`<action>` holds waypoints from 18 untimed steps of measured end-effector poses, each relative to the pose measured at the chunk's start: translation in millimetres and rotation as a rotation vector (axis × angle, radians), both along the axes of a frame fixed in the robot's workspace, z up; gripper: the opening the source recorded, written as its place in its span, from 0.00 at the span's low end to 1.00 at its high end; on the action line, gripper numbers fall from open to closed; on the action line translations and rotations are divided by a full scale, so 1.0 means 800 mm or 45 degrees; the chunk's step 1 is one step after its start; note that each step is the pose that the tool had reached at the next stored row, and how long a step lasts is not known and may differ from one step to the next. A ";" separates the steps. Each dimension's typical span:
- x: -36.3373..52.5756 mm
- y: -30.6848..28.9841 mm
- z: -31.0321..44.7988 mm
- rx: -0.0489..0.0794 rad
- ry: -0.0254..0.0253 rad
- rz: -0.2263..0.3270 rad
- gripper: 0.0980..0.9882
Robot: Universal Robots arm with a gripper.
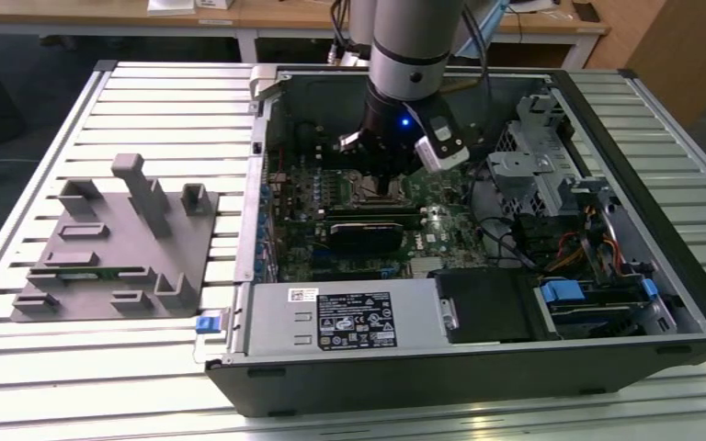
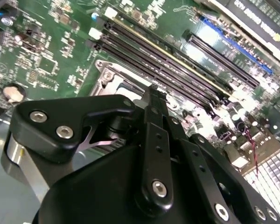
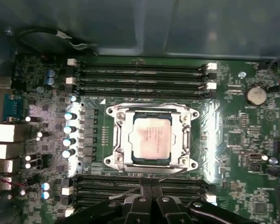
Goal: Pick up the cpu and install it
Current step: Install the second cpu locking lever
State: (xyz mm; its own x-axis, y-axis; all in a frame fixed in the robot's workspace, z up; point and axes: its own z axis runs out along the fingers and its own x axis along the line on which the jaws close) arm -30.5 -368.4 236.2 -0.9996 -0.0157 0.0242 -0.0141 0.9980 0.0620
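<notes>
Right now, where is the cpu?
In the first wrist view, the cpu sits in the metal socket frame on the motherboard, between two banks of memory slots.

The cpu (image 3: pixel 151 139) sits in its socket (image 3: pixel 151 164) (apparently seated), memory slots (image 3: pixel 140 74) flanking.

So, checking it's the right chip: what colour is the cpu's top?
Silvery-white, seen best in the first wrist view, where the cpu sits in the socket's metal frame.

socket (image 2: pixel 113 85): mostly hidden behind claw (image 2: pixel 151 100) | claw (image 3: pixel 151 198): body cut off by frame edge
</notes>
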 end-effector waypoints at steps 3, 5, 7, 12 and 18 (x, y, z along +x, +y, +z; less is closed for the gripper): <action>0.000 -0.0025 -0.0029 0.001 0.0136 0.000 0.01; -0.003 -0.0036 -0.0050 0.004 0.0137 0.000 0.01; -0.009 -0.0036 -0.0060 0.005 0.0137 0.000 0.01; -0.022 -0.0045 -0.0093 0.013 0.0138 0.000 0.01; -0.025 -0.0102 -0.0124 0.066 0.0137 0.000 0.01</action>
State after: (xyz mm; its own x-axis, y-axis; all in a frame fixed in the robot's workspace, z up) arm -50.2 -376.5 226.2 -0.9993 -0.0174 0.0341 -0.0134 0.9934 0.1137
